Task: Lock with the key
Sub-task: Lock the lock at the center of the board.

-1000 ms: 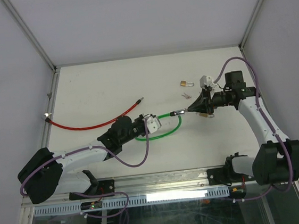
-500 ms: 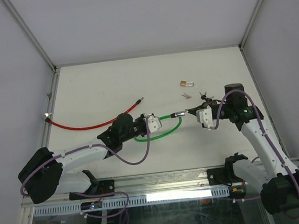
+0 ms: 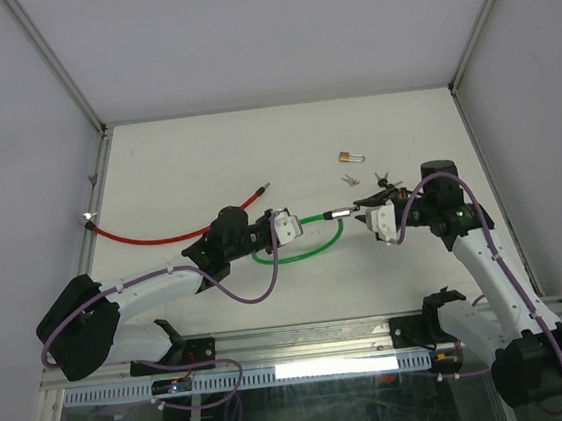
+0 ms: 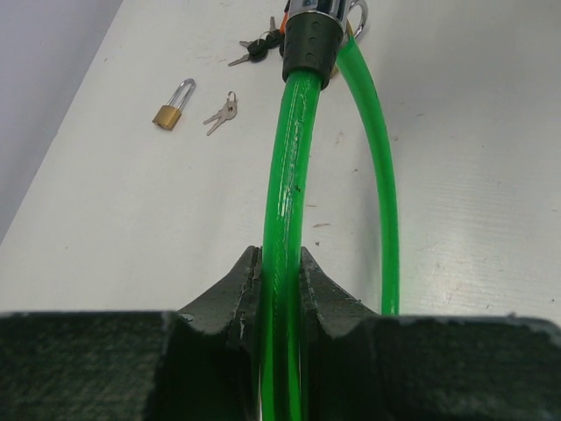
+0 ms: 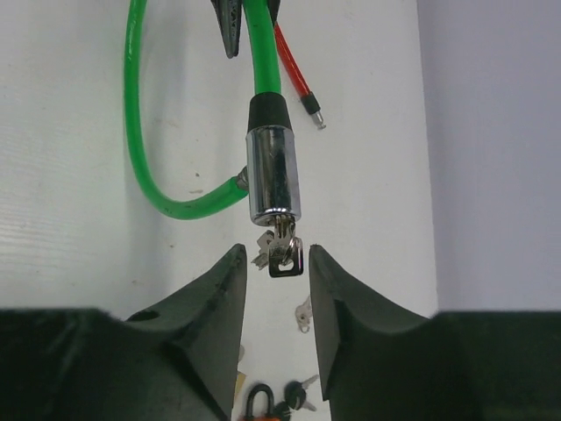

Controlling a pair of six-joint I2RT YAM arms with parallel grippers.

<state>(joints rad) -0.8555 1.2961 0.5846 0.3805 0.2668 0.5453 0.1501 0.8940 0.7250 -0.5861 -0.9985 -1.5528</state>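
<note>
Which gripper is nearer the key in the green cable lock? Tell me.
Right. The right gripper stands open, its jaws flanking the key hanging from the lock barrel, apart from it. The left gripper is shut on the green cable, farther back.

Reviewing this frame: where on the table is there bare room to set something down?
Bare: the far strip of the table beyond the red cable and brass padlock, and the near strip between the green cable lock and the arm bases. Crowded: right of centre, where padlock, silver keys, black-headed keys and the right gripper cluster.
</note>
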